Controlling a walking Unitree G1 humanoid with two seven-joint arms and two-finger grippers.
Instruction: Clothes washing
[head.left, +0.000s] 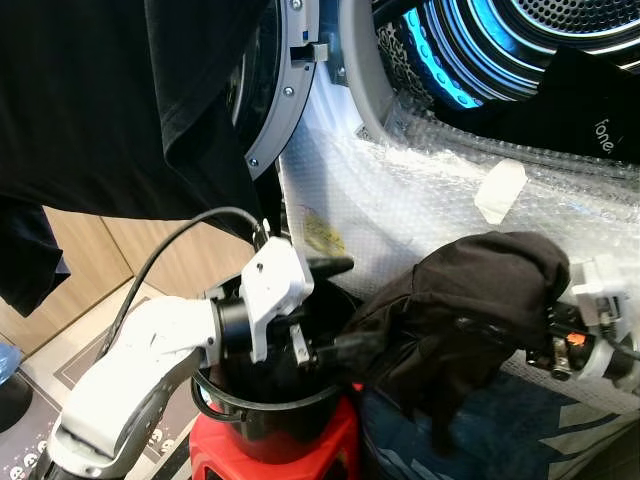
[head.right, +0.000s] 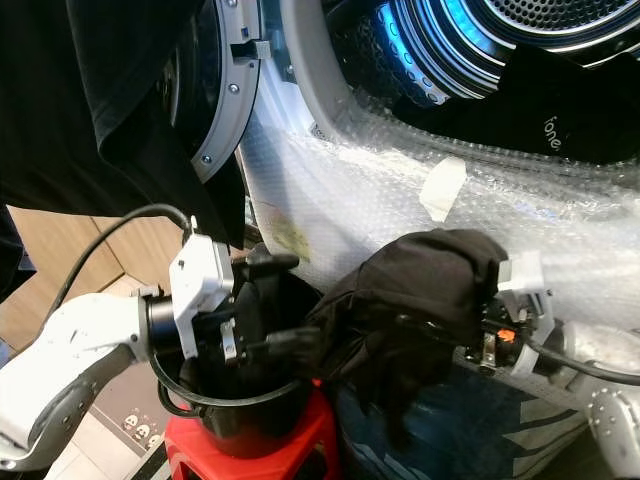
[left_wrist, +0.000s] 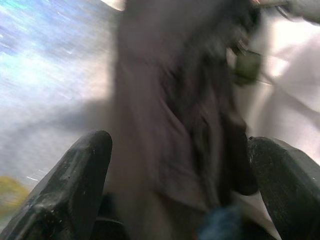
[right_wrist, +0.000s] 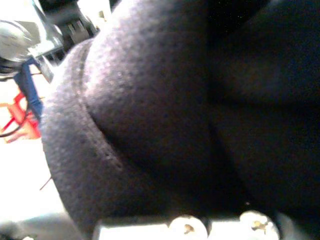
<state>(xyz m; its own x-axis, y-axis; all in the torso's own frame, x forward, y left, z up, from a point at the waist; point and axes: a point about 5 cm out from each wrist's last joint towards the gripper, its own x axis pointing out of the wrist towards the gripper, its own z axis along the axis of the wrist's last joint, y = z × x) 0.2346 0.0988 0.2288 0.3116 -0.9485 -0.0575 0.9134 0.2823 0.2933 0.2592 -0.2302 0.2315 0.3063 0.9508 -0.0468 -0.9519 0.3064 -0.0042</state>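
Observation:
A black garment (head.left: 470, 300) hangs in the air below the washing machine's open drum (head.left: 520, 40). It is draped over my right gripper (head.left: 560, 335), which comes in from the right and is shut on it; the cloth hides the fingers. The right wrist view shows the dark cloth (right_wrist: 165, 100) close up. My left gripper (head.left: 355, 305) hovers over a black bucket (head.left: 270, 410), open, its fingers (left_wrist: 75, 185) spread wide on either side of the garment's lower left edge (left_wrist: 180, 125). That edge trails down toward the bucket.
The bucket stands on a red stool (head.left: 335, 440). Bubble wrap (head.left: 400, 190) covers the machine's front, with a tape piece (head.left: 500, 190) on it. The round door (head.left: 285, 90) is swung open to the left. Dark clothing (head.left: 110, 100) fills the upper left.

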